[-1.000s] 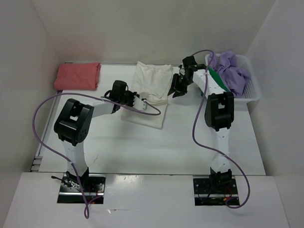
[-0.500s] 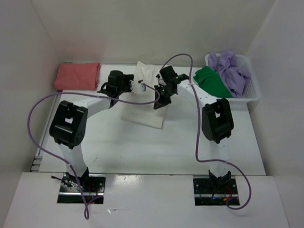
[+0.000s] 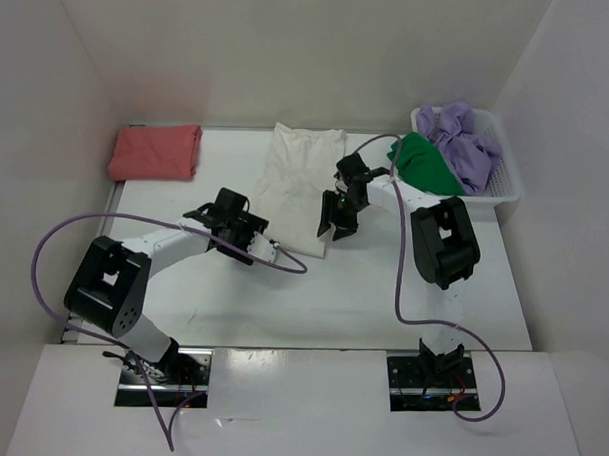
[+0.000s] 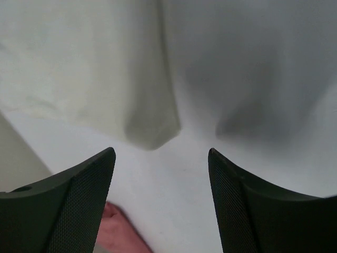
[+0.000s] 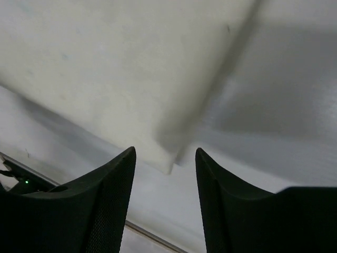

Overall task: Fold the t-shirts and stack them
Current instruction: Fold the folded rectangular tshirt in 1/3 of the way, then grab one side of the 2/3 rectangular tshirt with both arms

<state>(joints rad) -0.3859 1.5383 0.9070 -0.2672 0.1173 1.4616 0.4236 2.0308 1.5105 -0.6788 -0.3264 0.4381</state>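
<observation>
The cream-white t-shirt [image 3: 298, 183] lies flat as a long narrow strip in the middle of the table. My left gripper [image 3: 248, 238] hovers open just off its near left corner [image 4: 152, 129], nothing between the fingers [image 4: 84, 195]. At the near right corner [image 5: 167, 161] my right gripper [image 3: 335, 224] also stands open and empty. The salmon-red t-shirt [image 3: 155, 151] rests folded at the far left and shows low in the left wrist view [image 4: 118, 234]. The bright green t-shirt [image 3: 424, 164] and the lavender-purple one [image 3: 468, 144] are bunched in the basket.
A white mesh basket [image 3: 504, 187] sits at the far right against the side wall. White walls enclose the table on three sides. Purple cables loop from both arms over the near part of the table.
Both grippers came back from the far part of the cream shirt to its near edge and opened, letting go of the cloth. The shirt now lies flat as a narrow strip.
</observation>
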